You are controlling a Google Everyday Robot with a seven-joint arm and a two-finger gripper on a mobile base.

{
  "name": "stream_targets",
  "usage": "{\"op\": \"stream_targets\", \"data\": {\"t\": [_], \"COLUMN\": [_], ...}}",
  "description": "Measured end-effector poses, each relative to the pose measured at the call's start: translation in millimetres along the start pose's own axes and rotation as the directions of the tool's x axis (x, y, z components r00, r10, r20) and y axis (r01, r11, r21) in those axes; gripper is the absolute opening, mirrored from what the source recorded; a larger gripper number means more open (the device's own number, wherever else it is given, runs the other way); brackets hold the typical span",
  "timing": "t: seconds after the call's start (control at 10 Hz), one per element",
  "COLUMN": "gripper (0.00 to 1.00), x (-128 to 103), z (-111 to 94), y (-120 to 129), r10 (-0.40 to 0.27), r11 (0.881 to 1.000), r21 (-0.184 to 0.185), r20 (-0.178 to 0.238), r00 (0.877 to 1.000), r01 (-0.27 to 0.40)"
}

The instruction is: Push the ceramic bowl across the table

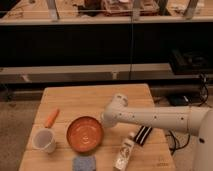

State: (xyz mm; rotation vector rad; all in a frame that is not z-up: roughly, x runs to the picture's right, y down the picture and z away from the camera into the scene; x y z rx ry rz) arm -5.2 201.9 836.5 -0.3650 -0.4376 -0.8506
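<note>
The ceramic bowl (pixel 85 134), wide, shallow and orange-red inside, sits on the light wooden table (pixel 95 97) near its front middle. My white arm reaches in from the right. The gripper (pixel 106 120) at its end is down at the bowl's right rim, touching or nearly touching it. The arm's wrist covers the gripper's tip.
A white mug (pixel 44 140) stands left of the bowl, with a carrot (pixel 51 118) behind it. A blue sponge (pixel 84 163) lies at the front edge. A white bottle (pixel 124 152) and a dark striped object (pixel 143 135) lie right of the bowl, under the arm.
</note>
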Motion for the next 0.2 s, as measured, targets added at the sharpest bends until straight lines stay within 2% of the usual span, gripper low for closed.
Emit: {"op": "stream_targets", "data": {"t": [0.2], "gripper": [0.14], "x": [-0.3], "z": [0.3], "y": [-1.5], "r10": [-0.021], "r11": [1.0], "r21": [0.003], "r20": [0.006], "r00": [1.0], "r01": [0.021]}}
